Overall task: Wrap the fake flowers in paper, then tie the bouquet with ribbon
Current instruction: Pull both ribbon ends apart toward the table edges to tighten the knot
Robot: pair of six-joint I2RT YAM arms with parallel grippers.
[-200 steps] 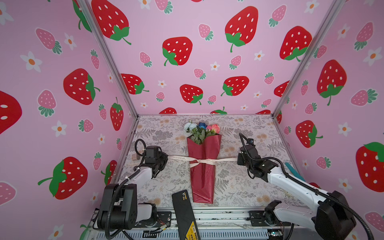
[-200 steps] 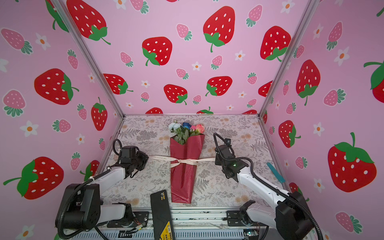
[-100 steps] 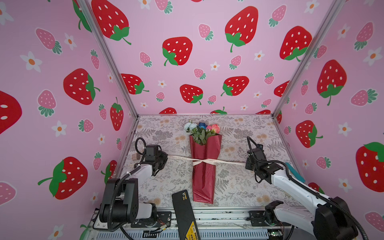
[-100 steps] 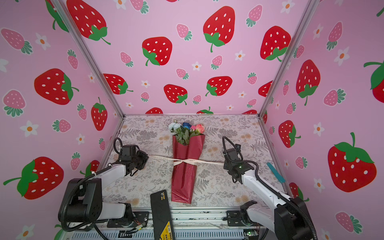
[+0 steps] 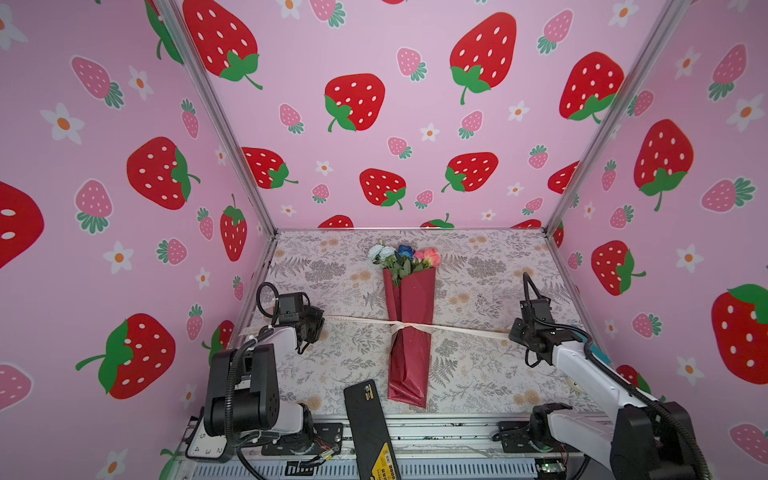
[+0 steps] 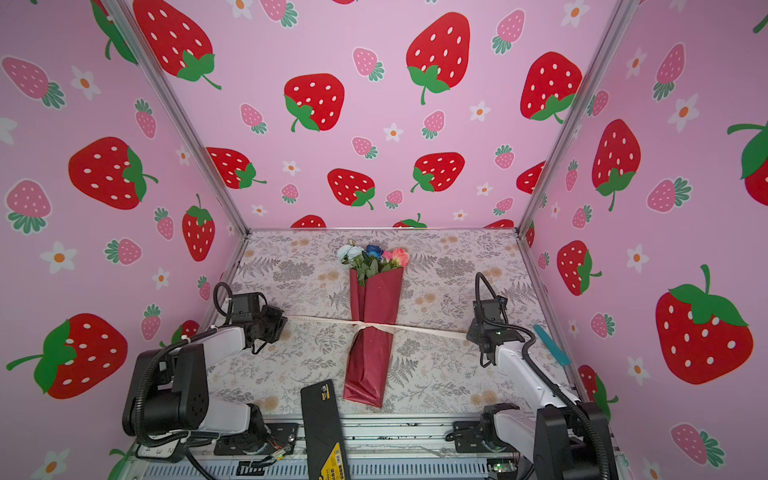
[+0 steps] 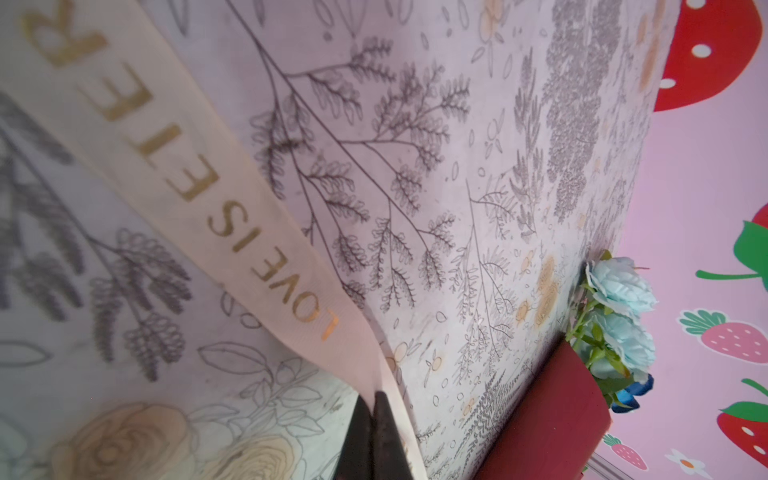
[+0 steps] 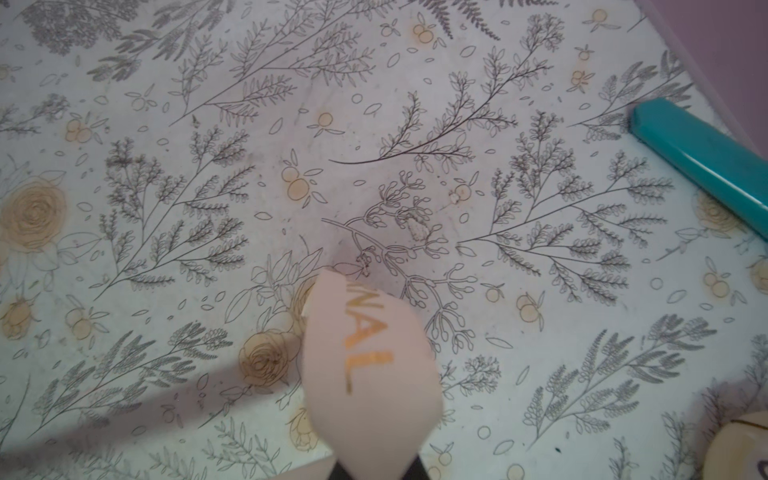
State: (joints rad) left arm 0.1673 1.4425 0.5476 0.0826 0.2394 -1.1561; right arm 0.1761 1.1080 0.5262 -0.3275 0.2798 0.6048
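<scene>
Your bouquet (image 5: 409, 332) lies flat in the middle of the mat (image 5: 332, 270), blooms toward the back wall and the wrapped stem end toward the front rail. The ribbon (image 5: 465, 329) crosses the red wrap where it is pinched in, and runs out taut to both sides in both top views. Your left gripper (image 5: 319, 322) is clenched on the ribbon's left run, well left of the bouquet. In the left wrist view its dark fingers (image 7: 361, 440) are pressed together with the gold-lettered ribbon (image 7: 199, 187) leading away from them. Your right gripper (image 5: 512, 331) is clamped on the right run, well right of the bouquet. In the right wrist view a short curled ribbon end (image 8: 365, 365) sticks out of the grip. A teal bar (image 6: 550, 345) lies by the right wall. A black device (image 5: 368, 419) stands at the front edge, just left of the bouquet's base.
</scene>
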